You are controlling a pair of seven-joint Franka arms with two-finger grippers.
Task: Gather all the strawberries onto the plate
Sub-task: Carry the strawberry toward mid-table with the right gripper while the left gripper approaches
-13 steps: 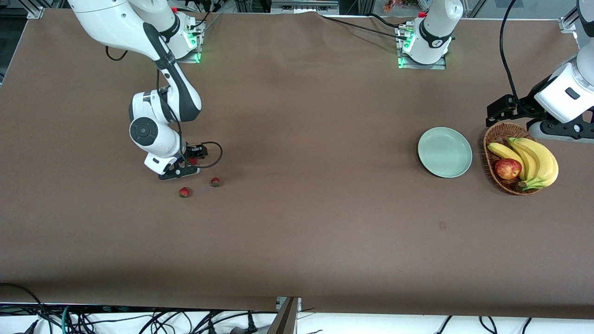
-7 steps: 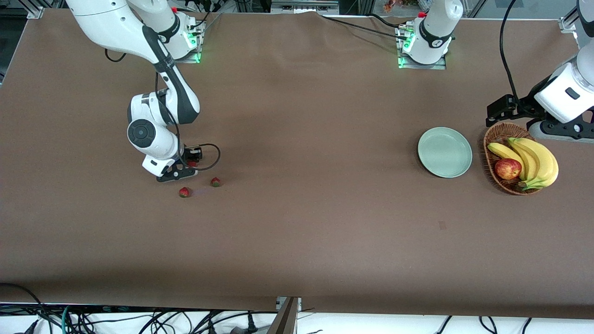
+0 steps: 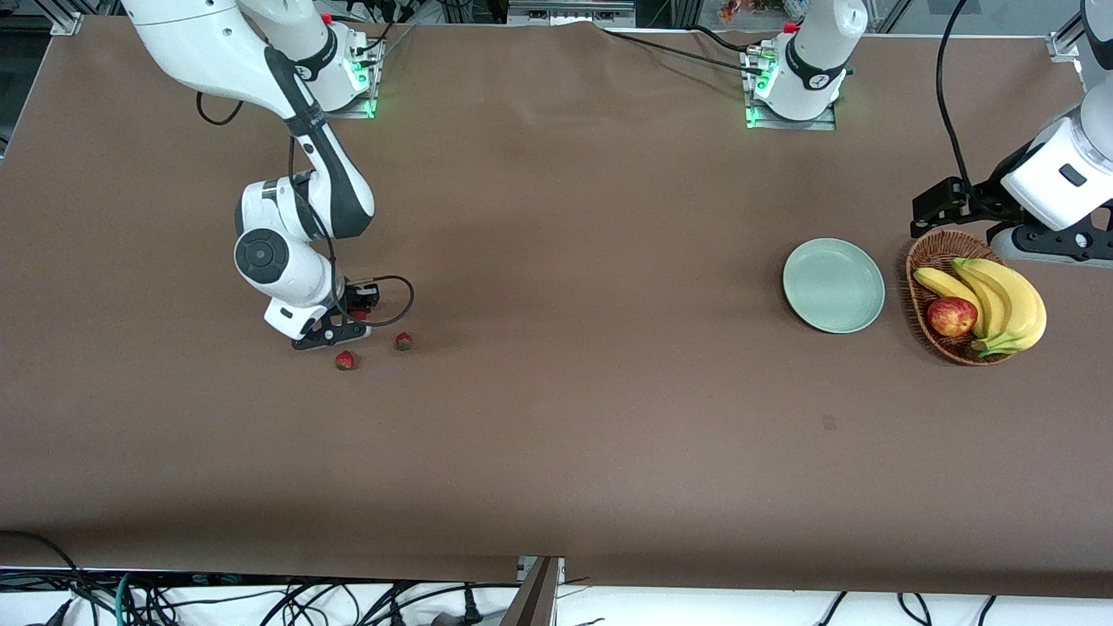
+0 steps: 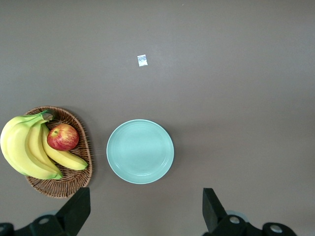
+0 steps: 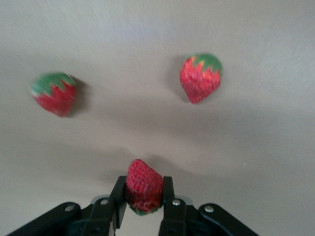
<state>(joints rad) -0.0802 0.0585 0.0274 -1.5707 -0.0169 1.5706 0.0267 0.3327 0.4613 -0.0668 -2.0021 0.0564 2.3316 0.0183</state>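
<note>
My right gripper [image 3: 352,320] is shut on one strawberry [image 5: 143,187], held just above the table at the right arm's end. Two more strawberries lie on the cloth beside it: one [image 3: 345,360] nearer the front camera, one [image 3: 403,342] toward the table's middle. Both show in the right wrist view [image 5: 55,93] [image 5: 199,77]. The pale green plate [image 3: 833,285] lies at the left arm's end, with nothing in it; it also shows in the left wrist view [image 4: 140,151]. My left gripper [image 4: 142,216] is open, high above the plate, and the left arm waits.
A brown wicker basket [image 3: 930,252] with bananas [image 3: 1000,300] and a red apple [image 3: 951,316] stands beside the plate, toward the left arm's end. A small white scrap [image 4: 142,60] lies on the brown cloth [image 3: 609,391].
My right gripper has risen slightly and drifted toward the front camera with the strawberry in it. The two loose strawberries and the left arm have not moved.
</note>
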